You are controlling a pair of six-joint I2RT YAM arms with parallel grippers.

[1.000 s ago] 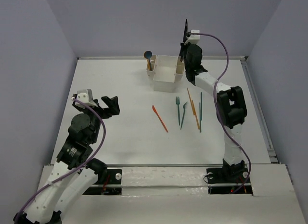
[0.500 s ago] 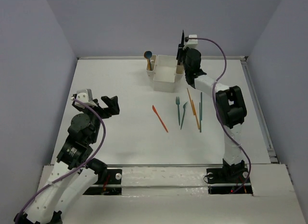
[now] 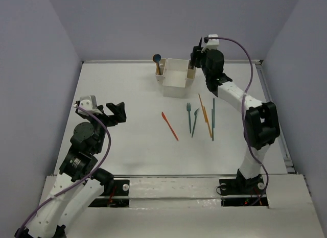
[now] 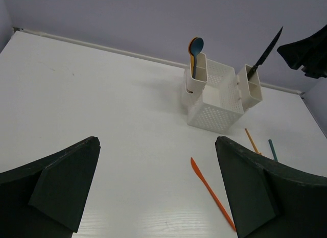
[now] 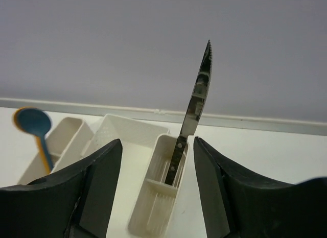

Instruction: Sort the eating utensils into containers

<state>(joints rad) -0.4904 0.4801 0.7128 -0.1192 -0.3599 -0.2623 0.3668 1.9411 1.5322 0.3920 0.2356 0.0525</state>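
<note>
We log the right jaws as released: both fingers (image 5: 102,182) stand apart on either side of a dark grey serrated knife (image 5: 196,102) and neither touches it. The knife stands handle-down and tilted, blade tip up, in the narrow side compartment (image 5: 145,217) of a white perforated plastic caddy (image 3: 175,79). The right arm (image 3: 232,92) reaches to the far edge of the white counter (image 3: 122,90), with its jaws above the caddy's right side. In the opposite narrow compartment, a blue plastic spoon (image 4: 197,45) stands bowl-up against an orange one; the big middle bin looks bare from the left wrist view. Nearer, flat on the counter and well apart from the caddy, lie an orange plastic knife (image 3: 170,126), a teal fork (image 3: 188,115), a teal knife-like piece (image 3: 194,121), orange chopsticks (image 3: 204,113) and a teal chopstick (image 3: 213,118). The left jaws are released too, spread wide with nothing between them, and the left arm (image 3: 84,141) hangs over the counter's left side, far from the utensils.
</note>
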